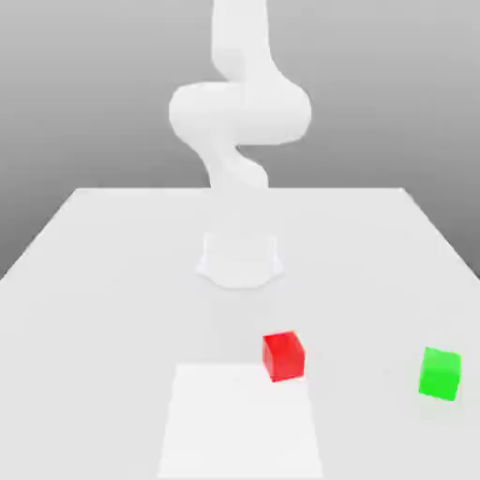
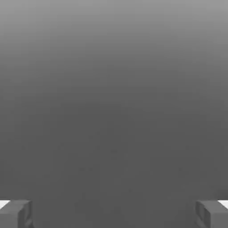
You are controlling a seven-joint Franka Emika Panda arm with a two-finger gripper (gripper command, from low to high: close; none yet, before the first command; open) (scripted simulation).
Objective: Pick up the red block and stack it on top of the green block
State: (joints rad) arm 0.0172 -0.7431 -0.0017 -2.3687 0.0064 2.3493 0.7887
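While on the table (image 1: 94, 319), red block (image 1: 284, 356) well apart from open pincer (image 2: 114, 213).

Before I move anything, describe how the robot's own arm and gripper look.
In the exterior view the arm is plain white, with smooth, rounded, bulging segments and a white base that flares at the bottom. In the hand view the gripper has two blocky dark grey fingers, each with a small white patch. I can make out no cables or markings.

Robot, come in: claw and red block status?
Claw open, nothing held. Red block on table, apart from green block. Nothing visible between the blocks.
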